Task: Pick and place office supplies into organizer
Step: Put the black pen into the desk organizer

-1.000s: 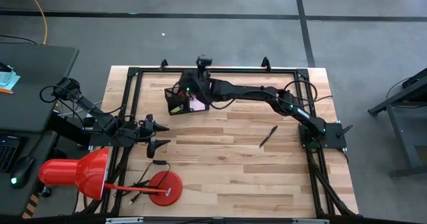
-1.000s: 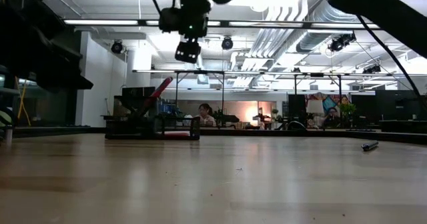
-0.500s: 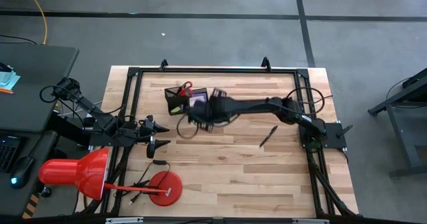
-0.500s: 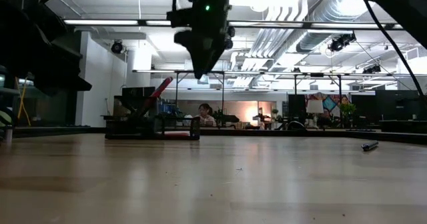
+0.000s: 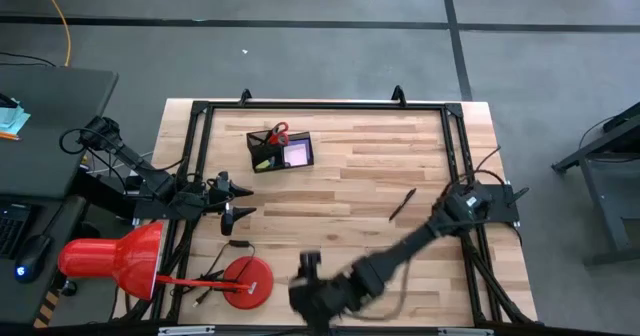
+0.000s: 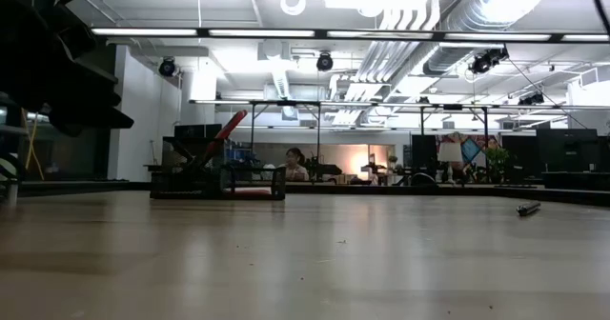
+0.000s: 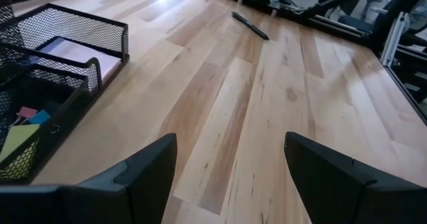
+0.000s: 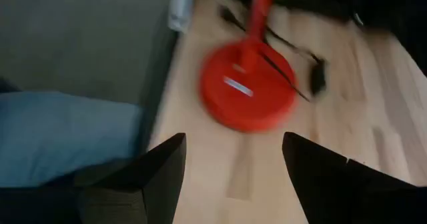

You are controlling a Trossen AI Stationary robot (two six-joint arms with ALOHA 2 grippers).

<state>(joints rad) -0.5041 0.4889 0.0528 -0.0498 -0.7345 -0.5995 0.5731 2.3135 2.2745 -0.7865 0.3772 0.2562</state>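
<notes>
Swung clear across the table from the organizer (image 5: 280, 149), the right arm now stretches low toward the near edge, its empty right gripper (image 8: 233, 167) spread apart beside the lamp base (image 8: 248, 93), the last pen (image 5: 402, 204) lying well behind it, left gripper (image 7: 230, 167) idle, likewise apart.

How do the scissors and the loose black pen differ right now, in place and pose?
The scissors stand propped in the organizer, red handles up; the black pen lies flat on the bare table. The scissors are already stowed; the pen is still out, toward the right arm's side. Neither hand is holding either one.
</notes>
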